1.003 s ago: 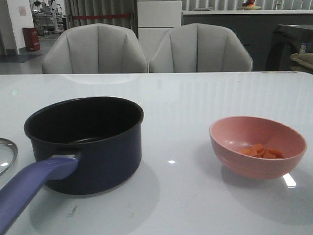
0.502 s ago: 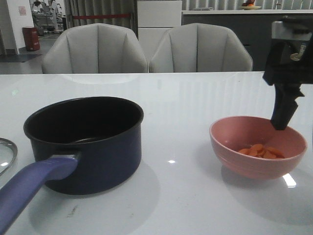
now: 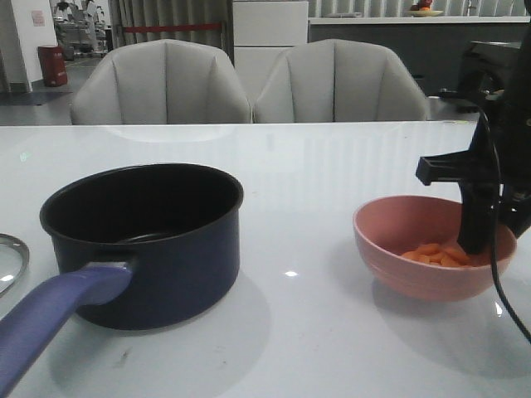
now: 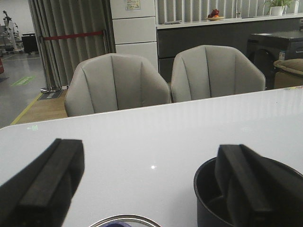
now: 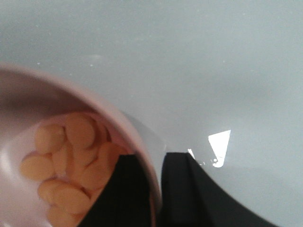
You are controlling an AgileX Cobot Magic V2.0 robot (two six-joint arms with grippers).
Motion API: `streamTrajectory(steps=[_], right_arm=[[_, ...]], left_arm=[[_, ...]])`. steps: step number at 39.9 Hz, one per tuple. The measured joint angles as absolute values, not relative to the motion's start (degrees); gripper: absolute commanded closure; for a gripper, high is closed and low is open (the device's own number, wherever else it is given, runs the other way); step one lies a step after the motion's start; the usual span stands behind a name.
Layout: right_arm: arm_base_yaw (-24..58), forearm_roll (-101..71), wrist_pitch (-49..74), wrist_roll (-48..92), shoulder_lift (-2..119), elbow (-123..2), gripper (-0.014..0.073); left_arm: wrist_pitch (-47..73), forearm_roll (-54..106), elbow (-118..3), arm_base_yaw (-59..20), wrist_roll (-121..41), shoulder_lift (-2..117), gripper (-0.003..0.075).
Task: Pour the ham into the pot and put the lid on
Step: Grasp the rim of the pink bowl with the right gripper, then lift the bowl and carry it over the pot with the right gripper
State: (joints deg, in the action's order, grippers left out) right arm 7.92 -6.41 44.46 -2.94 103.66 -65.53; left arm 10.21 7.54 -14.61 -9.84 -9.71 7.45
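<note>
The ham lies in the pink bowl on the bench, right of the pot. The right end effector clamps the bowl's rim. The left end effector hovers apart near the lid.

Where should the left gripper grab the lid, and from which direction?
The knob, from straight above. The lid seems to lie flat on the table left of the pot, its glass, steel rim and part of its blue knob showing. A flat rim gives fingers little purchase; the knob is only partly in view, so locate it first.
</note>
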Motion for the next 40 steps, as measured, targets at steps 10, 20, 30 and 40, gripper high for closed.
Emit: streamTrajectory(steps=[10, 20, 30, 40], right_arm=[[7.92, -6.56, 43.88, 0.00, 102.66, -66.59, 0.0454], [9.35, -8.05, 45.39, 0.81, 99.77, -70.15, 0.0454], [18.88, -4.74, 41.58, 0.81, 95.18, -77.96, 0.0454], [30.62, 2.87, 30.27, 0.81, 95.33, -82.00, 0.0454]], left_arm=[[10.21, 7.54, -14.61, -9.84, -9.71, 7.45, 0.0112], [10.21, 7.54, -14.61, -9.84, -9.71, 7.45, 0.0112], [10.21, 7.54, -14.61, -9.84, -9.71, 7.45, 0.0112], [10.21, 7.54, -14.61, -9.84, -9.71, 7.45, 0.0112]])
